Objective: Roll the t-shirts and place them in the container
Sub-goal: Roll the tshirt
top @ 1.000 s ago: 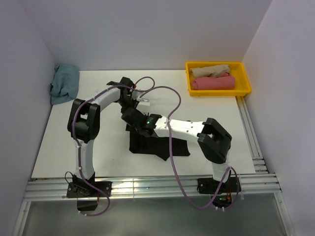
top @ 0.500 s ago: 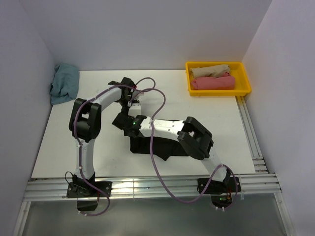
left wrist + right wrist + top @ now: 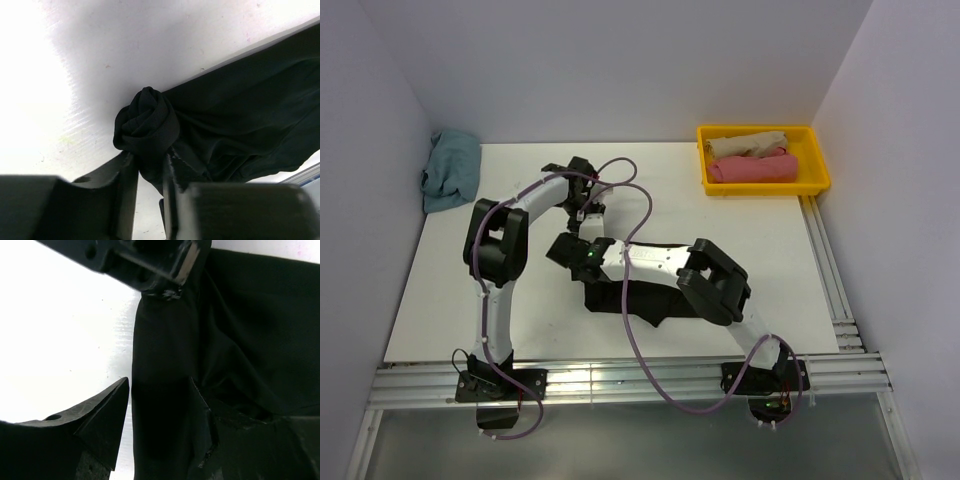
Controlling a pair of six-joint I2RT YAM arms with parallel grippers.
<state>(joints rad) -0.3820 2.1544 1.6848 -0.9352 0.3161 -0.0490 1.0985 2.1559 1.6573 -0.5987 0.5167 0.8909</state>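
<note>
Shirts, counted: four in view.
black t-shirt (image 3: 605, 298): one; on the middle of the table (image 3: 450, 270), partly under my right forearm. Its left end is rolled and the rest lies flat to the right.
rolled end (image 3: 147, 120): one tight spiral of the black cloth, seen end-on from my left wrist, resting on the table.
dusty-blue t-shirt (image 3: 452, 170): one; a crumpled heap in the far left corner against the wall, well apart from the black one.
pink t-shirt (image 3: 752, 168): one; rolled, lying in the near half of the tray.
beige t-shirt (image 3: 745, 144): one; rolled, in the same tray just behind the pink one, touching it.
yellow tray (image 3: 765, 188): one; at the far right corner of the table.
claws: two, both at the black shirt's left end, close together.
left claw (image 3: 149, 165): narrow; my fingers are nipped on the black cloth just beneath the spiral, and the cloth fills the gap between them.
right claw (image 3: 160, 390): fairly wide; one finger on each side of the rolled band of black cloth. A strip of bare table shows between one finger and the cloth; the other finger lies against it. It straddles the band without pinching it.
</note>
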